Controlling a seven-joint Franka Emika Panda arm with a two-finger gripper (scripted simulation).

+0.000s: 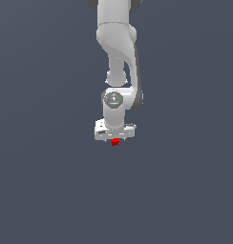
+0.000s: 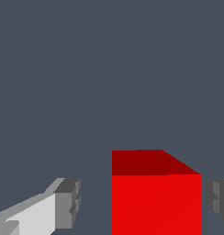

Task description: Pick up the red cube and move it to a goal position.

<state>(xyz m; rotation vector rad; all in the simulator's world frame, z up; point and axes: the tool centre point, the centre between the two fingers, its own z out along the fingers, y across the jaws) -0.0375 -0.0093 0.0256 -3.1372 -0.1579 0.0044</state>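
Red cube (image 2: 155,197) sits between the open gripper (image 2: 141,202) fingers, off-centre, nearer one pad; closing may push it sideways, so it could slip from the grasp

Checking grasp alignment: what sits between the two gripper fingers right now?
The red cube, in the wrist view. It sits off-centre between the fingers: a bare gap on one side, nearly touching the other. Gripper is open.

My arm (image 1: 116,43) hangs straight down from the top of the exterior view, wrist (image 1: 113,100) vertical. My gripper (image 1: 114,139) points downward with its jaws spread apart; in the wrist view one finger (image 2: 63,204) stands well apart from the other finger (image 2: 219,195).
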